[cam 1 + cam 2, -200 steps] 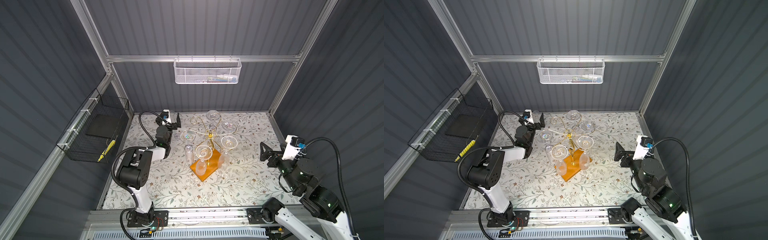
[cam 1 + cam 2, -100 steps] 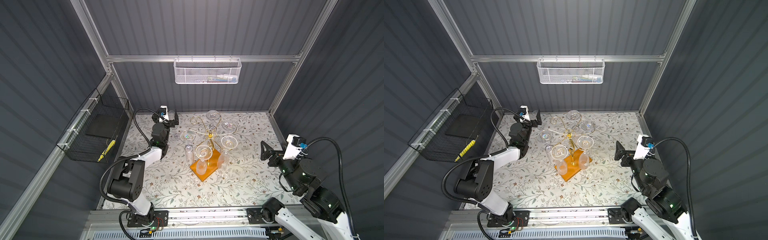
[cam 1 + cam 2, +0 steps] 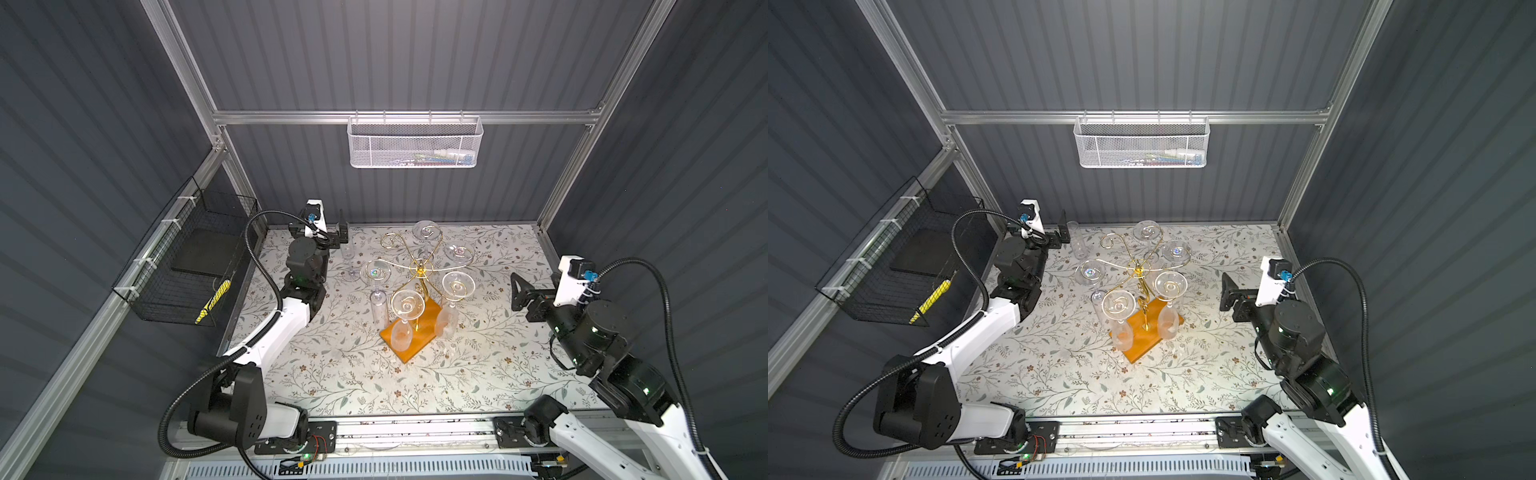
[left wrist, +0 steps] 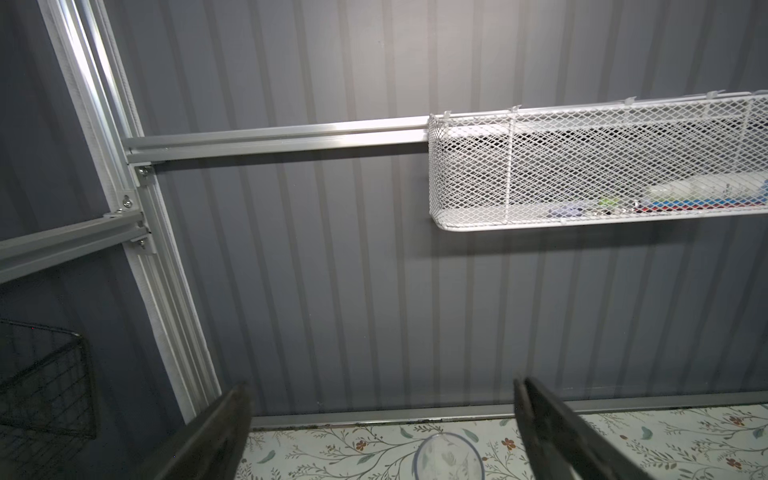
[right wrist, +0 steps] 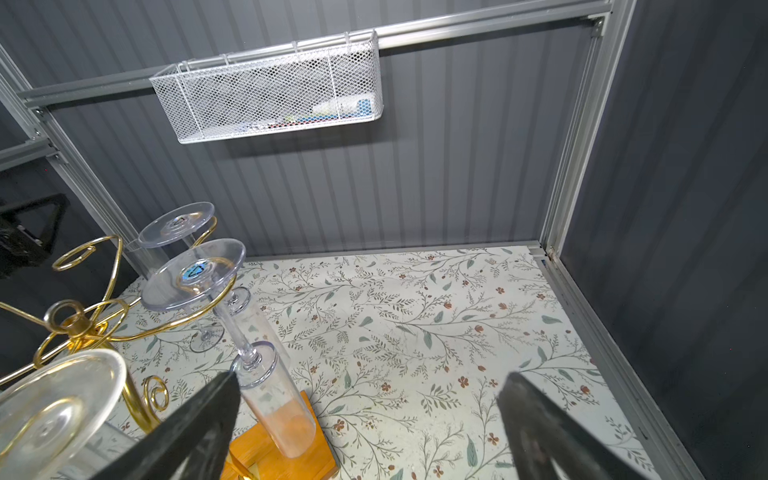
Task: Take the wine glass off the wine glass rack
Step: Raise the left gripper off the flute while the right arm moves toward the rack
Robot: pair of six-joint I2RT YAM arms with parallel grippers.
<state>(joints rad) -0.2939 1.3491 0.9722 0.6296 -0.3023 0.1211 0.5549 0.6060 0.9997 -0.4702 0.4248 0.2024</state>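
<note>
The wine glass rack [image 3: 420,269] stands mid-table on its orange wooden base [image 3: 1144,345], gold scroll arms spread out. Several clear wine glasses hang upside down from it, such as one [image 3: 407,305] at the front; one back-left arm [image 3: 392,240] is bare. Another wine glass [image 3: 349,255] stands upright on the table left of the rack. My left gripper [image 3: 318,228] is open above and left of it; the glass rim [image 4: 449,457] shows below the gap in the left wrist view. My right gripper [image 3: 519,293] hovers open to the right of the rack, empty.
A white mesh basket [image 3: 415,143] hangs on the back wall. A black wire basket [image 3: 187,266] with a yellow item is fixed to the left wall. Corrugated walls and aluminium posts close in the floral table [image 3: 490,357] on three sides.
The left arm has stretched out and its open gripper has drawn back and left, away from the standing glass. The right arm has hardly moved.
</note>
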